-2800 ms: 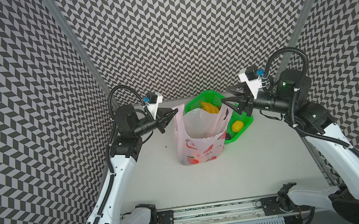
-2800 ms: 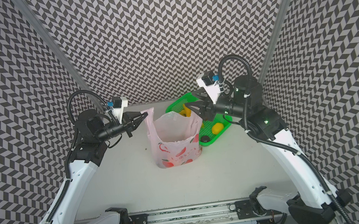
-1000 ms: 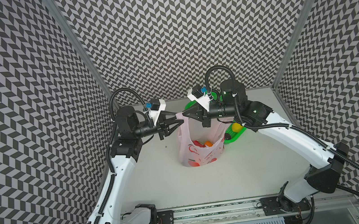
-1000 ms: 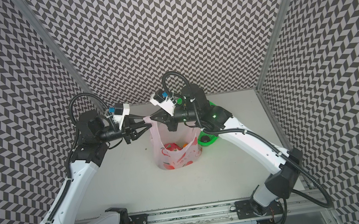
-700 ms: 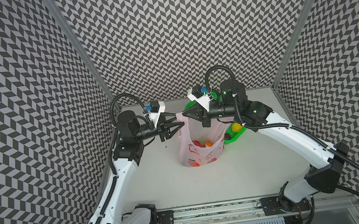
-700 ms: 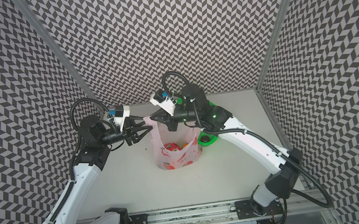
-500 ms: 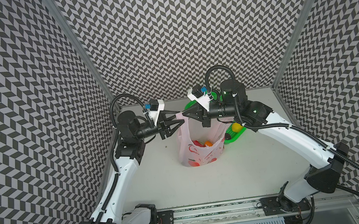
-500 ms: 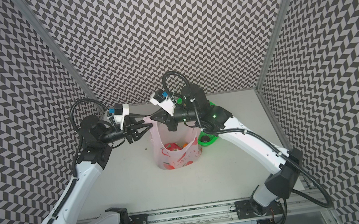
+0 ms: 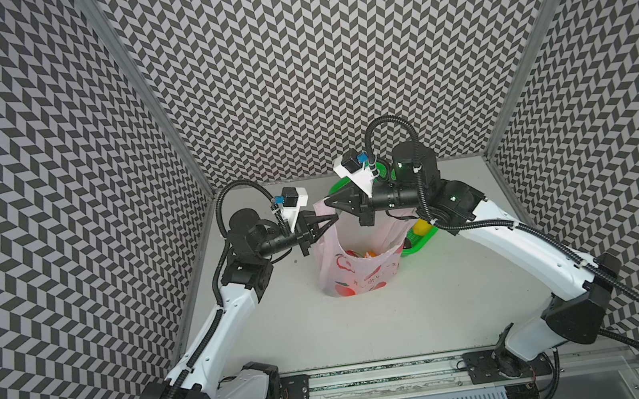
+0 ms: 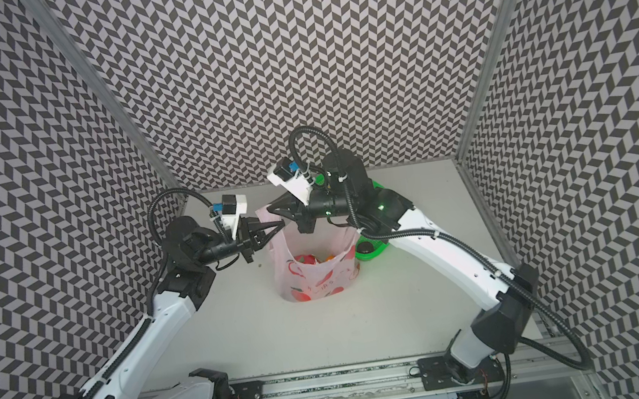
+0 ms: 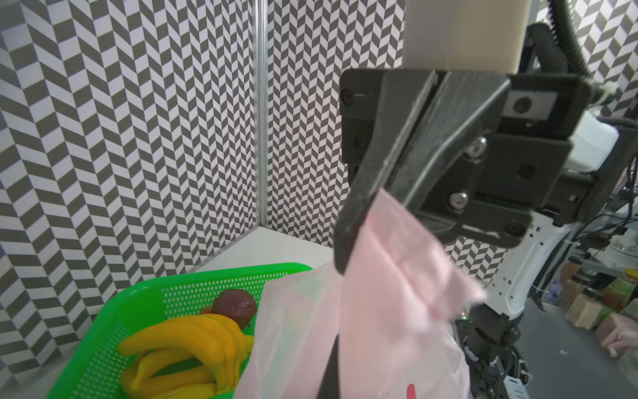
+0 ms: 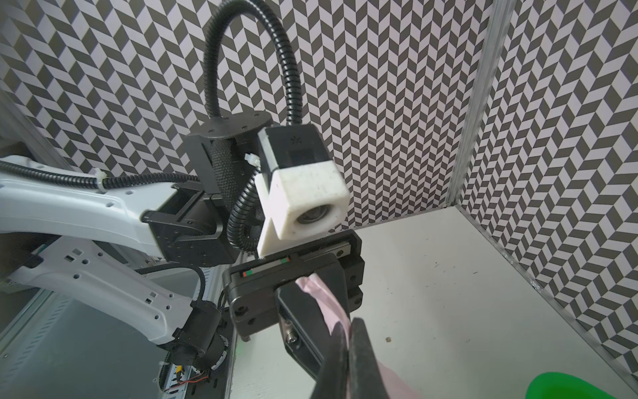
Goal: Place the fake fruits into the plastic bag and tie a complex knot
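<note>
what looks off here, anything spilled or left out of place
Nothing spilled, but bananas and a brown fruit lie in the green basket while the left gripper and right gripper are both shut on the top of the plastic bag.

pale-pink bag (image 9: pixel 361 276) with red prints, green basket (image 11: pixel 193 290), yellow bananas (image 11: pixel 193 333)

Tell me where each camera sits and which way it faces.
Top views: side by side, high above the arms' bases, looking down on the table; both whole arms show, left pincer and right pincer pinching the plastic bag.
Left wrist: on the left arm, facing the right pincer and green basket; own pincer hidden behind the bag.
Right wrist: on the right arm, facing the left pincer; its own fingers show close up.
Shared: both wrist views show the pinched bag.
</note>
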Controlling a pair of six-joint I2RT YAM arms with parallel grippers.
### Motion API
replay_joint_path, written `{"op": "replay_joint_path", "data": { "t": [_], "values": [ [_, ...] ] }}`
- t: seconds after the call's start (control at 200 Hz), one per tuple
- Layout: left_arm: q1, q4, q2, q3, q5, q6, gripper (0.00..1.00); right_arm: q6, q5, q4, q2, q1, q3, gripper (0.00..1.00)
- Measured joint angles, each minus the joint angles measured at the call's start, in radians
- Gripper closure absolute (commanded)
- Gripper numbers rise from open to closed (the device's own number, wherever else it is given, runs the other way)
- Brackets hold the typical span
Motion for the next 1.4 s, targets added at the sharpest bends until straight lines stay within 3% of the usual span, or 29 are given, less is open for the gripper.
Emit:
{"op": "replay_joint_path", "data": {
  "t": [0.626, 1.001, 1.287, 1.402],
  "values": [
    [-0.062, 0.165, -0.046, -0.262, -0.127, -0.047, 0.88, 0.027, 0.063, -0.086, 0.032, 0.004, 0.052, 1.0],
    [-0.09, 0.208, -0.048, -0.325, -0.172, -0.08, 1.0, 0.041, 0.069, -0.076, 0.032, -0.003, 0.07, 1.0],
    [-0.084, 0.197, -0.036, -0.334, -0.214, -0.134, 1.0, 0.043, 0.064, -0.093, 0.053, -0.036, 0.21, 0.5],
    [-0.063, 0.187, -0.019, -0.334, -0.219, -0.156, 1.0, 0.041, 0.054, -0.084, 0.026, -0.072, 0.249, 0.37]
  ]
}}
